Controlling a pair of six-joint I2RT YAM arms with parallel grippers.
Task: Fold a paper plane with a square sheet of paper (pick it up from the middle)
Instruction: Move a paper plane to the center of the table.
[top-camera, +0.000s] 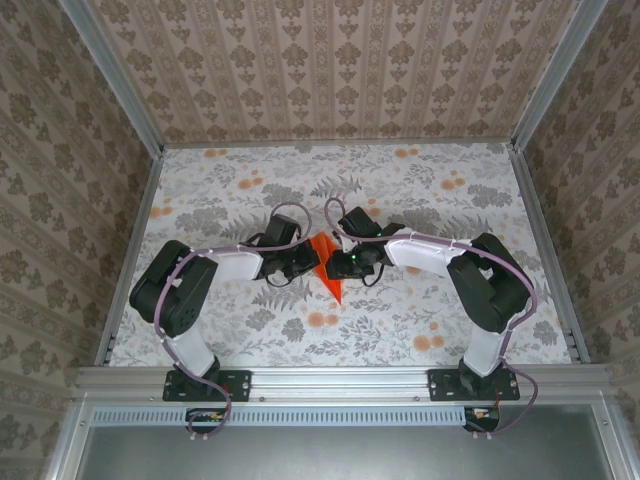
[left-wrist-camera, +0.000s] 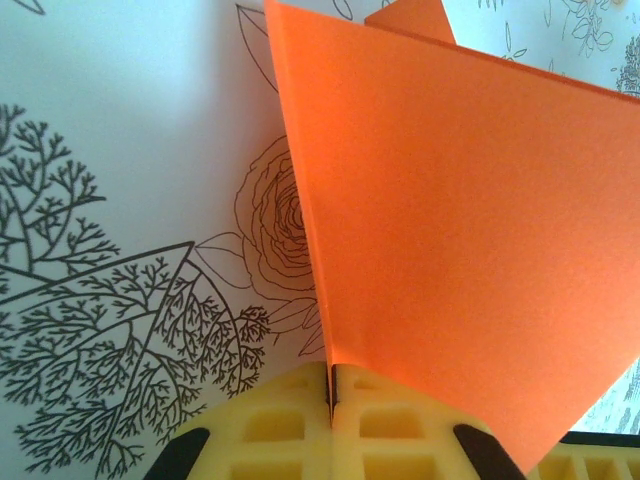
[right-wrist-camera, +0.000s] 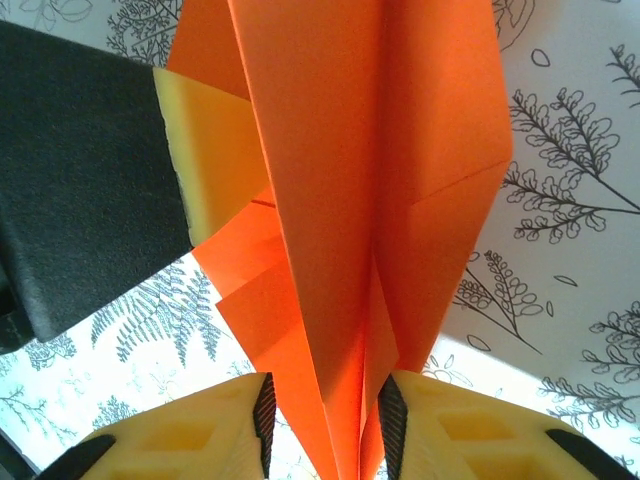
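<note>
Paper plane (left-wrist-camera: 460, 250) clamped in left claw (left-wrist-camera: 331, 395) (edge-on).

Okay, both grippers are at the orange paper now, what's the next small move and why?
Probably close the right gripper fully on the plane to press its centre crease. Its fingers flank the folded layers, which look loosely spread between them, so a firm grip is unclear. The left gripper is shut on one flap, steadying it.

The paper plane (top-camera: 327, 272) is over mid-surface (top-camera: 240, 190), left pincer (top-camera: 305, 263) on its left, right pincer (top-camera: 346, 265) on its right.
</note>
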